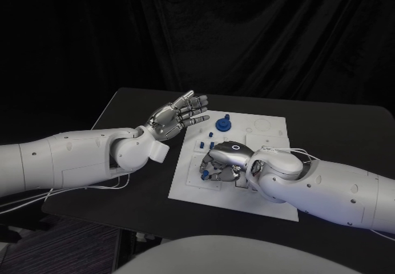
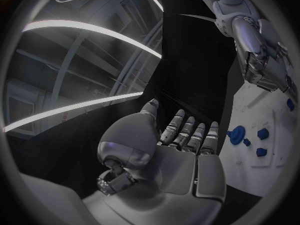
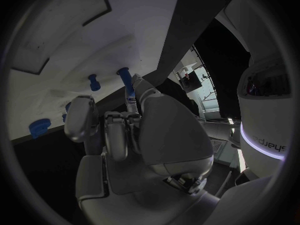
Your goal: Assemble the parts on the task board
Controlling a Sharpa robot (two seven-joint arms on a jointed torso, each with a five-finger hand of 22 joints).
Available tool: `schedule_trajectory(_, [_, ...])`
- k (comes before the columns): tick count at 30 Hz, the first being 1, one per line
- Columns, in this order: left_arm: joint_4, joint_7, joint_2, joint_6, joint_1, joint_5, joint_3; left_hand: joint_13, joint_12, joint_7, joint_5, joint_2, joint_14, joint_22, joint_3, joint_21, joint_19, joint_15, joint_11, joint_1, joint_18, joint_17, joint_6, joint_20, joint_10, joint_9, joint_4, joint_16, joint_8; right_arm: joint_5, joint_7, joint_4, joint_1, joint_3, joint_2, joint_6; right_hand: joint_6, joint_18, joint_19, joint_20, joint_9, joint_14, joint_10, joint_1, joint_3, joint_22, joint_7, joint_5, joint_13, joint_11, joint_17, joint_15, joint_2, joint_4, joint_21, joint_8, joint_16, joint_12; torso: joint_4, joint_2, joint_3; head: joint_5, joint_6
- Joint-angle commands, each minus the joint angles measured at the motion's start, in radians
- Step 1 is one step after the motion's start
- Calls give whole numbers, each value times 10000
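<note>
Now | left hand splayed, empty | right hand pinching slim blue part

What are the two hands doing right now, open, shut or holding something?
Left hand: open, fingers spread, raised beside the task board, holding nothing.
Right hand: fingers curled down on the board among the blue parts; it holds a slim one.

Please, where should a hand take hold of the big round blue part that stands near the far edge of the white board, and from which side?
Probably by the outer rim of the big round blue part, pinched from straight above. It stands upright on the task board with its wide base low, and smaller blue pieces crowd its near side. The left hand hovers open beside it.
</note>
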Motion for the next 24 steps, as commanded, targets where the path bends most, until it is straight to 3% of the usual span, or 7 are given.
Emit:
schedule_trajectory(1, [-4, 78, 24, 198, -22, -5, 8, 10, 25, 868, 33, 0, 16, 21, 69, 63, 62, 25, -9, 64, -191, 11, -83, 14, 14, -10, -4, 38, 37, -156, -396, -21, -36, 6, 36, 499, -366, 167, -198, 34, 1487, 969, 934, -121, -71, 1296, 161, -9, 2536, 134, 2485, 81, -35, 25, -295, -255, -74, 14, 0, -3, -4, -3, -1])
schedule_trajectory(6, [-11, 73, 23, 211, -26, -5, 8, 10, 25, 868, 33, 0, 16, 21, 69, 63, 62, 25, -9, 64, -191, 11, -83, 14, 14, -10, -4, 38, 37, -222, -706, -54, -45, 6, 46, 971, -1274, 297, -666, 321, 1038, 764, 417, -458, -244, 1033, 581, -181, 2116, 514, 2177, 424, -337, 253, -1111, -1010, -305, -180, 0, -6, -7, 13, -1])
schedule_trajectory(12, [-32, 66, 24, 224, -32, -5, 8, 10, 25, 865, 34, 2, 10, 31, 80, 69, 72, 26, -13, 61, -191, 9, -93, 14, 6, -11, 3, 32, 36, -246, -731, -61, -49, 6, -7, 968, -1948, 407, -932, 441, 694, 636, 90, -581, -385, 909, 668, -296, 1888, 508, 2032, 473, -473, 342, -1583, -1392, -425, -295, 1, -1, -5, 3, -1])
schedule_trajectory(19, [-46, 58, 14, 241, -45, -5, 8, 10, 26, 865, 34, 1, 11, 38, 82, 73, 77, 26, -13, 61, -191, 10, -90, 14, 5, -11, 5, 38, 37, -252, -577, 5, -47, 7, -154, 409, -3649, 453, -1028, 281, -12, 554, -91, -729, -694, 893, 356, -618, 1783, 238, 1960, 267, -572, 505, -1904, -1407, -497, -355, -3, 0, -3, 16, -1])
schedule_trajectory(20, [-44, 56, 7, 241, -46, -5, 8, 10, 26, 865, 34, 1, 11, 38, 82, 73, 77, 26, -13, 61, -191, 10, -90, 14, 5, -11, 5, 38, 37, -252, -556, 39, -46, 7, -202, 277, -4957, 517, -1213, 220, -475, 438, -429, -728, -752, 810, 210, -688, 1552, 135, 1829, 193, -611, 588, -2259, -1476, -611, -484, -1, 0, -4, 4, -1])
schedule_trajectory(23, [-36, 54, -27, 230, -51, -5, 8, 10, 26, 865, 34, 1, 11, 38, 82, 73, 77, 26, -13, 61, -191, 10, -90, 14, 5, -11, 5, 38, 37, -253, -462, 211, -38, 11, -417, -332, -5467, 576, -1422, 182, -692, 309, -880, -682, -768, 722, 105, -700, 1248, 72, 1696, 155, -652, 659, -2629, -1505, -730, -657, -4, -1, -4, 15, -1])
schedule_trajectory(24, [-35, 56, -39, 224, -53, -5, 8, 10, 26, 865, 34, 1, 11, 38, 82, 73, 77, 26, -13, 61, -191, 10, -90, 14, 5, -11, 5, 38, 37, -253, -426, 310, -26, 16, -530, -588, -6060, 607, -1516, 150, -900, 257, -1130, -645, -773, 694, 44, -702, 1088, 33, 1656, 127, -721, 739, -2792, -1546, -771, -757, -6, -1, -4, 14, -1])
